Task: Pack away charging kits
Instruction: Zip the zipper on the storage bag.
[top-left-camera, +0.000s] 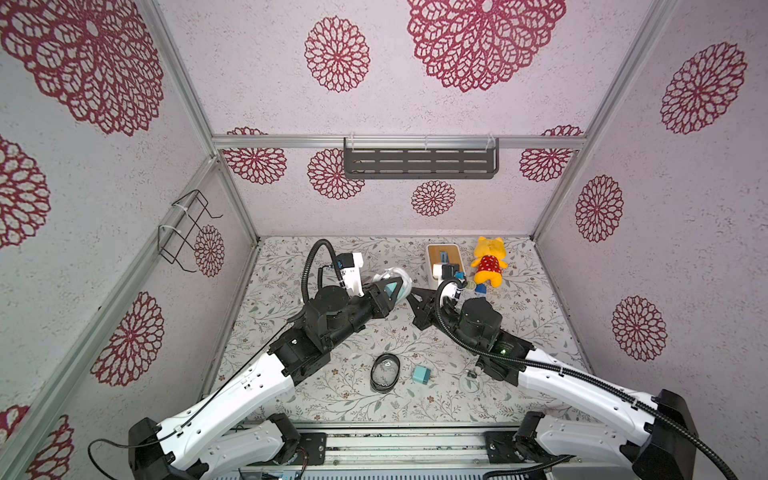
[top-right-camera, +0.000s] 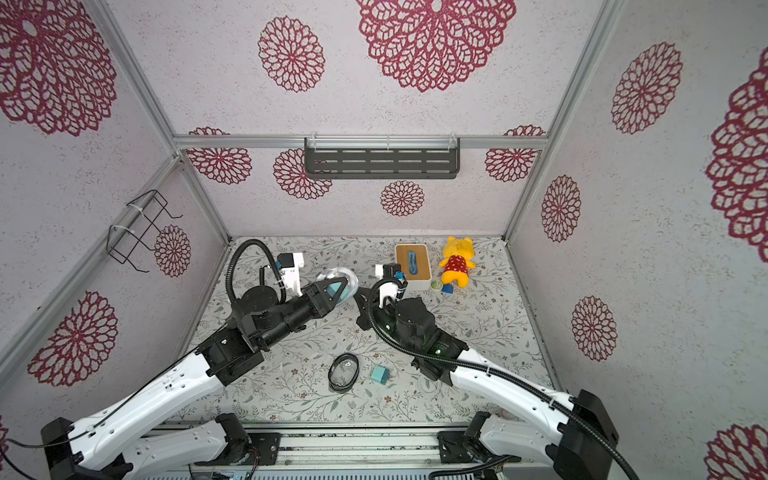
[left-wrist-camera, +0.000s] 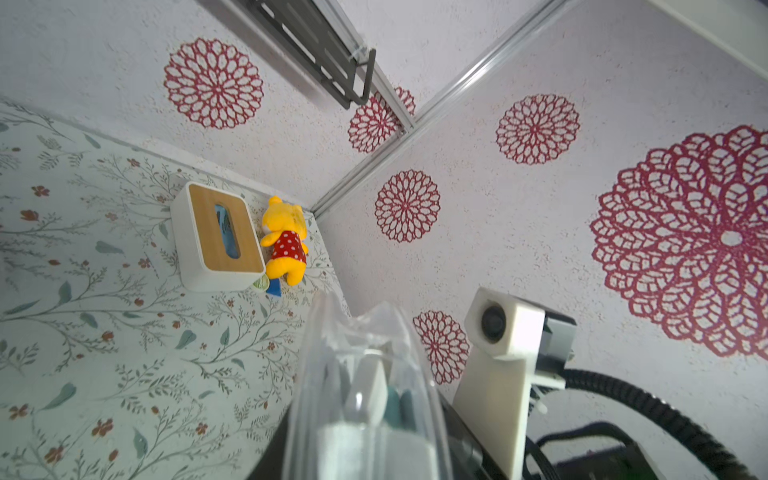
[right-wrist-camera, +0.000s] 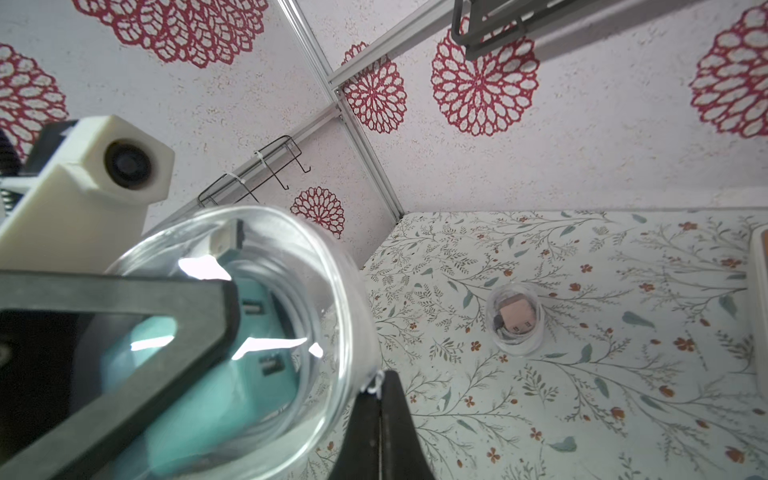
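Right wrist: left claw (right-wrist-camera: 230, 268) clamps clear oval case (right-wrist-camera: 334, 299), teal cube (right-wrist-camera: 266, 320) inside; right claw (right-wrist-camera: 380, 388) closed.

one cluttered run is the strip of table (top-left-camera: 332, 399) across the lower middle of the frame. the dark-rimmed case (top-left-camera: 385, 372), teal charger (top-left-camera: 421, 373) and coiled cable (top-left-camera: 471, 380) lie in a row there, with only narrow lanes between them. mid-frame the left arm (top-left-camera: 332, 316) and right arm (top-left-camera: 478, 324) nearly meet, and the clear case (top-left-camera: 388, 275) in the left jaws fills that gap. the upper right is crowded with the white box (top-left-camera: 443, 259), plush (top-left-camera: 487, 262) and blue block (top-left-camera: 481, 289). left of the box the table is bare. in the right wrist view the small case with a pink charger (right-wrist-camera: 515, 324) has room all round.
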